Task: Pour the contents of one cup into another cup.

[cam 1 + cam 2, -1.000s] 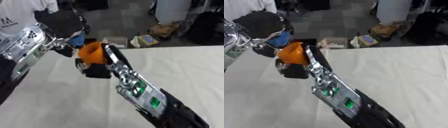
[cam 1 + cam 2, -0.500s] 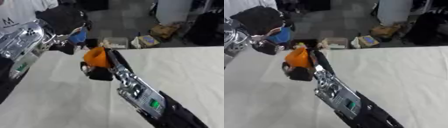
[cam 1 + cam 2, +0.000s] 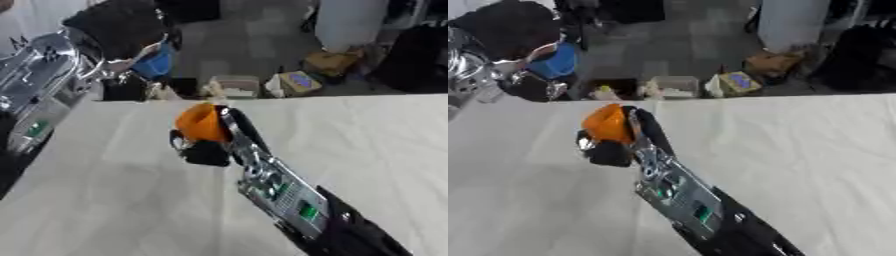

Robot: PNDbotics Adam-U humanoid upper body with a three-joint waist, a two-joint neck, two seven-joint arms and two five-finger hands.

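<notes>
Orange cup point(image 3: 201, 122) held in the right hand point(image 3: 210, 145), fingers curled round it, above the white table point(image 3: 376, 150) toward its far left part, mouth tipped to the left. Blue cup point(image 3: 157, 62) gripped in the left hand point(image 3: 118, 47), fingers wrapped about it, raised near the table's far left edge, higher than the orange one and apart from it. Cartons point(image 3: 297, 82) on the floor beyond the table.

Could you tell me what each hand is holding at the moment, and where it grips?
The right hand holds the orange cup round its side. The left hand holds the blue cup by its side.
</notes>
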